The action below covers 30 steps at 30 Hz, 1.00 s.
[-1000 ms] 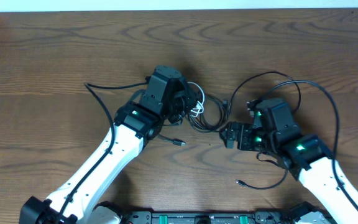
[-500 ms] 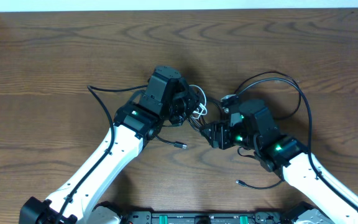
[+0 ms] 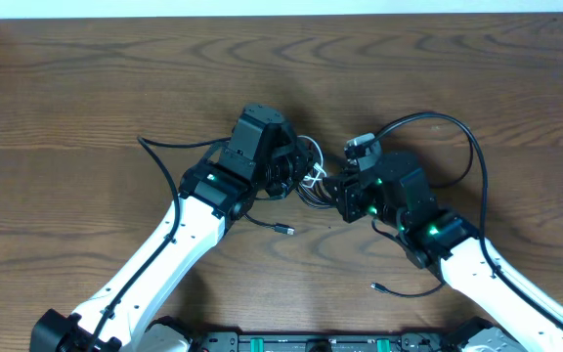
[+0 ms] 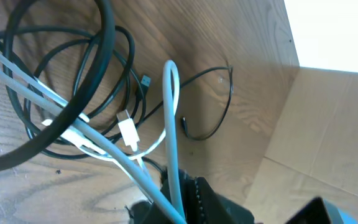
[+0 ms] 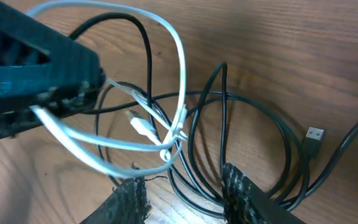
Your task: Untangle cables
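Clamping the white cable (image 5: 180,56) in the left gripper (image 3: 283,176), jaws together on it. Nearing the hanging white cable with the right gripper (image 5: 182,193), jaws apart, nothing pinched yet. Hanging knotted from the left gripper, white loops above the black coils on the table (image 3: 86,88). Likely trouble: closing here on several white strands together, given strands crossing just ahead of the fingers, then tightening the knot by pulling instead of freeing it. Also possible: snagging the white plug (image 5: 143,129) on a black loop, or tearing the white cable out of the left grip through too hard a tug.
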Motion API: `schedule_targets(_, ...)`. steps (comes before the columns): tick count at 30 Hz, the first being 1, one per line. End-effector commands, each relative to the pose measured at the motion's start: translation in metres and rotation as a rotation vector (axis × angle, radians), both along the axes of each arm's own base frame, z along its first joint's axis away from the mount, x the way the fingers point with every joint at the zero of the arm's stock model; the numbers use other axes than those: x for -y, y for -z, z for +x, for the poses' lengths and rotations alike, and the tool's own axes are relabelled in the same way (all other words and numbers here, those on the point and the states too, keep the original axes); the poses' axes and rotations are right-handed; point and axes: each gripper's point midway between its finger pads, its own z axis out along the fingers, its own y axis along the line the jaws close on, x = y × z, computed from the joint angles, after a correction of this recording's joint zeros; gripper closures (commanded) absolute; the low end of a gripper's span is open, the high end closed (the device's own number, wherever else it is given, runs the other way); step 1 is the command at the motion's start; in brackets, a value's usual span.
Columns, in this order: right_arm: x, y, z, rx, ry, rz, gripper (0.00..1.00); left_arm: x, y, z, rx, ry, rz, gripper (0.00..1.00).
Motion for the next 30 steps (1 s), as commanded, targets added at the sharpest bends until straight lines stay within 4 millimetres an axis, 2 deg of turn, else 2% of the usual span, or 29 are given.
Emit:
schedule_targets(1,-0.003,0.011,0.001,-0.010,-0.016,-0.024,0.61,0.002,-0.006,-0.004,-0.004,0.013,-0.024,0.92)
schedule_targets(6,-0.021,0.012,-0.006,-0.006,-0.140,0.016,0.58,0.002,-0.006,-0.004,-0.004,0.013,-0.024,0.91)
schedule_targets(12,-0.025,0.005,-0.003,0.038,-0.158,0.026,0.55,0.002,-0.006,-0.004,-0.004,0.014,-0.025,0.91)
schedule_targets(16,-0.026,0.002,0.000,0.057,-0.155,0.034,0.84,0.002,-0.006,-0.004,-0.004,0.014,-0.024,0.91)
schedule_targets(19,-0.023,0.007,-0.003,0.031,-0.154,0.019,0.99,0.002,-0.006,-0.004,-0.003,0.013,-0.023,0.91)
schedule_targets(26,-0.003,0.027,-0.002,-0.020,-0.066,-0.082,0.99,0.001,-0.005,-0.002,0.001,0.004,-0.015,0.88)
schedule_targets(30,0.022,0.028,0.019,0.013,0.117,-0.147,0.99,0.000,-0.003,-0.004,-0.009,0.004,-0.009,0.89)
